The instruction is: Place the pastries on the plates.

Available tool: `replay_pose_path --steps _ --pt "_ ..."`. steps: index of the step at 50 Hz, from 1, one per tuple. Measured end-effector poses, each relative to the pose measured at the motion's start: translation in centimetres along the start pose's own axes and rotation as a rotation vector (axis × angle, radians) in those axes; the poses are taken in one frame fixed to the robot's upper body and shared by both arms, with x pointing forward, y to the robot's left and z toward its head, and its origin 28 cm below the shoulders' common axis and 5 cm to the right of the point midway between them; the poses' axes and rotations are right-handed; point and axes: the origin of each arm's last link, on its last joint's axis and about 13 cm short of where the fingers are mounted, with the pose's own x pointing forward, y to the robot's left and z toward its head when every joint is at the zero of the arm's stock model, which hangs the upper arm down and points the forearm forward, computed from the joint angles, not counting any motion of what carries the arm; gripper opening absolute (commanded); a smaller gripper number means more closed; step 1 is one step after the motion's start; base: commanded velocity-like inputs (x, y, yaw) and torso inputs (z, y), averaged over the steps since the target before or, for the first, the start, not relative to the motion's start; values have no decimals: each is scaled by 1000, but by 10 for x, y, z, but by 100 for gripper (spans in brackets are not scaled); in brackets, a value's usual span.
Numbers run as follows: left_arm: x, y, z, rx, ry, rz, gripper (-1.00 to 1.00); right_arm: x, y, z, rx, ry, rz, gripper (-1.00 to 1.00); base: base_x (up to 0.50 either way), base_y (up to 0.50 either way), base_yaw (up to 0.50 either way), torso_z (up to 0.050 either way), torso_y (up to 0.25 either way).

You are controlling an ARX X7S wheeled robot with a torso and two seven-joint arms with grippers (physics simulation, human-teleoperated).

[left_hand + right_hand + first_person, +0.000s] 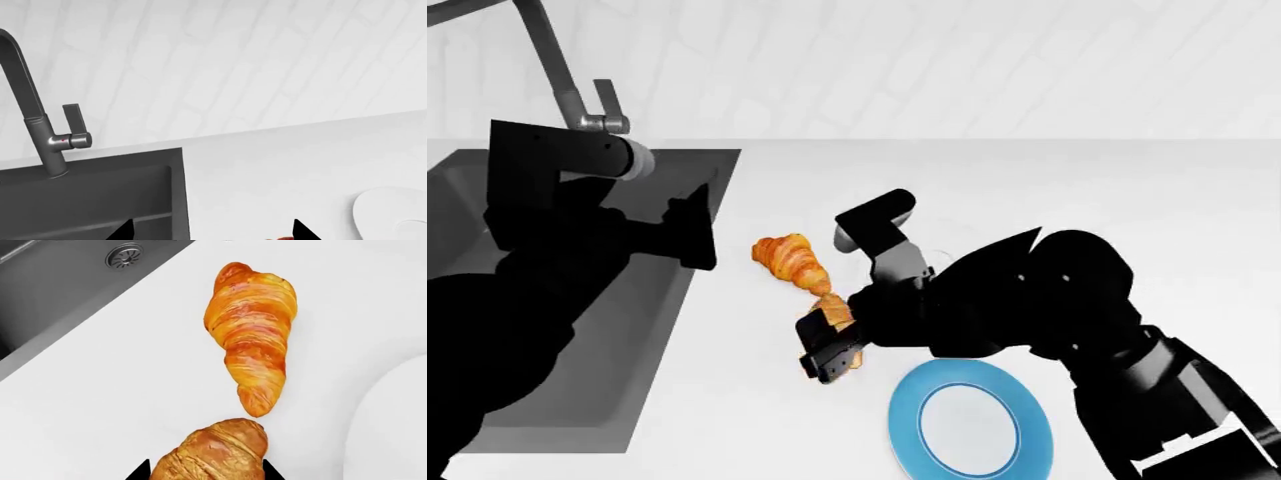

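Note:
Two golden-brown croissants lie end to end on the white counter. The brighter one (785, 257) lies free, also in the right wrist view (252, 335). The darker one (835, 312) sits between my right gripper's (833, 340) jaws, which press on both its sides (213, 452); I cannot tell whether it is lifted. The blue-rimmed plate (908, 440) lies in front of that gripper. The white plate (390, 210) shows beside the croissants (393, 430); my right arm hides it in the head view. My left gripper (698, 232) is open and empty at the sink's edge.
A dark sink (587, 330) with a drain (124, 255) fills the left of the counter. A dark tap (40, 130) stands behind it, before a white tiled wall. The white counter (1094, 190) runs to the right.

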Motion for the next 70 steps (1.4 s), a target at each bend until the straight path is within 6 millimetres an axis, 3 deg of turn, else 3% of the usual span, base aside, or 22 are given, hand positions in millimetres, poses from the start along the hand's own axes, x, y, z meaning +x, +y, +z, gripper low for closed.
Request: replay_pose_path --steps 10,22,34,45,55,70 --pt "2 -1 0 2 2 1 100 -6 5 5 15 -20 25 -100 0 0 0 0 0" --pt "3 -2 1 6 1 -2 100 -33 5 29 27 -119 29 -100 0 0 0 0 0" --pt "3 -2 2 7 -1 -1 100 -55 -22 52 54 -209 -86 -100 0 0 0 0 0" --pt "4 -3 5 11 0 -4 100 -57 -56 60 116 -223 -204 -100 0 0 0 0 0" --pt "4 -4 4 11 6 -9 100 -50 -79 54 163 -180 -252 -100 0 0 0 0 0" --pt "5 -5 2 12 14 -14 100 -49 -91 47 197 -123 -261 -100 0 0 0 0 0"
